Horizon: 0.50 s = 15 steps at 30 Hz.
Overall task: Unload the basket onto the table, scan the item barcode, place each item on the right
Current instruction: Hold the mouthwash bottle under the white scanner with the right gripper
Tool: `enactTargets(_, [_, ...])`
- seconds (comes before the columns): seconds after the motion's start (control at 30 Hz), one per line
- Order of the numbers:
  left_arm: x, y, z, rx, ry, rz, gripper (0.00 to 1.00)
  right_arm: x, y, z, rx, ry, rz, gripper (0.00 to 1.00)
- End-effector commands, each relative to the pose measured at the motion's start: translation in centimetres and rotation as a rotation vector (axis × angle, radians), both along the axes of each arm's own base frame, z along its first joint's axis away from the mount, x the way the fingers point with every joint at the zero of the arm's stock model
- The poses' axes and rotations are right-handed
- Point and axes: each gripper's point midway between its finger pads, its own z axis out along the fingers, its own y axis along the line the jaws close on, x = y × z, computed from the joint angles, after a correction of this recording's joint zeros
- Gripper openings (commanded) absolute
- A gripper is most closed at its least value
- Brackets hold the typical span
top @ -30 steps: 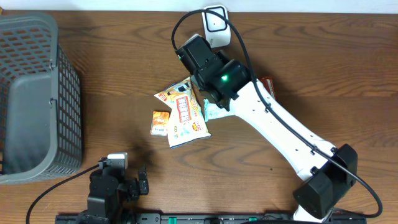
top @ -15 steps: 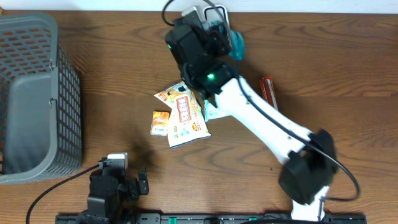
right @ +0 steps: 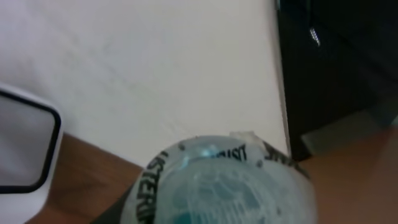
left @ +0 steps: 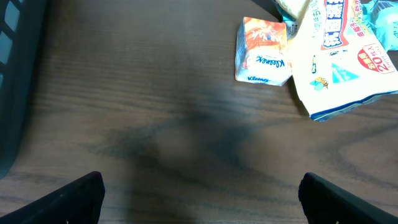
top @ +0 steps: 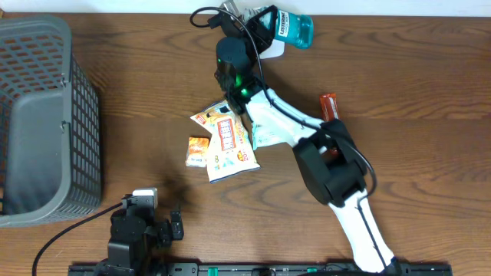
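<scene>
Holding a mouthwash bottle [top: 296, 31] by the scanner [top: 273, 50], the right end effector [top: 268, 24] clamps its stiff, likely slick body; the left end effector [left: 200, 202] rests released.

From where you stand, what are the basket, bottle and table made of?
Basket: likely matte grey plastic, moulded in an open grid. Bottle: seemingly clear, teal-tinted glossy plastic with a printed label. Table: wood or wood-look laminate; grain shows.
</scene>
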Motion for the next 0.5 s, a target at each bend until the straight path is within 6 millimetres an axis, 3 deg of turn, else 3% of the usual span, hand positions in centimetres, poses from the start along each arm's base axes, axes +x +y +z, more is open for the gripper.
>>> enactTargets(0.0, [-0.1, 0.1, 0.0, 0.005, 0.003, 0.003, 1.0, 1.8, 0.5, 1.4, -0.062, 0.003, 0.003, 0.01])
enactTargets(0.3, [-0.1, 0.1, 0.0, 0.005, 0.003, 0.003, 1.0, 5.6, 2.8, -0.2, -0.05, 0.001, 0.131, 0.01])
enactTargets(0.47, [-0.1, 0.1, 0.0, 0.005, 0.003, 0.003, 1.0, 6.6, 4.3, -0.8, -0.051, -0.007, 0.238, 0.01])
